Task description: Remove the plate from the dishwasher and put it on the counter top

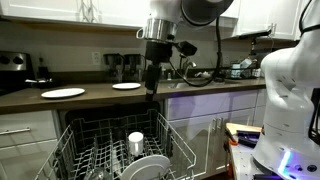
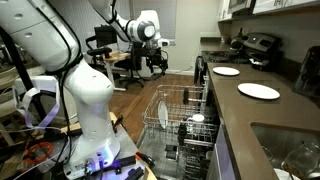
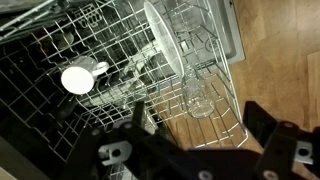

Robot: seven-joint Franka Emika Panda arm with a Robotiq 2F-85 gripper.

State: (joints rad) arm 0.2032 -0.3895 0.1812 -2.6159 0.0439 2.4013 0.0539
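The plate (image 3: 165,45) stands on edge between the tines of the dishwasher's pulled-out wire rack (image 3: 60,40); it also shows at the rack's front in an exterior view (image 1: 150,168). My gripper (image 3: 200,130) is open and empty, its two dark fingers spread above the rack, well clear of the plate. In both exterior views it hangs high over the rack (image 1: 152,88) (image 2: 152,68). The dark brown counter top (image 1: 100,97) (image 2: 262,115) runs above the dishwasher (image 1: 80,140) (image 2: 170,105).
A small white cup (image 3: 77,79) (image 1: 135,140) (image 2: 197,118) and a clear glass (image 3: 197,95) sit in the rack. Two thin white plates (image 1: 63,92) (image 1: 126,86) lie on the counter. A stove (image 1: 12,62) stands at the counter's end. A sink (image 2: 290,150) is set in the counter.
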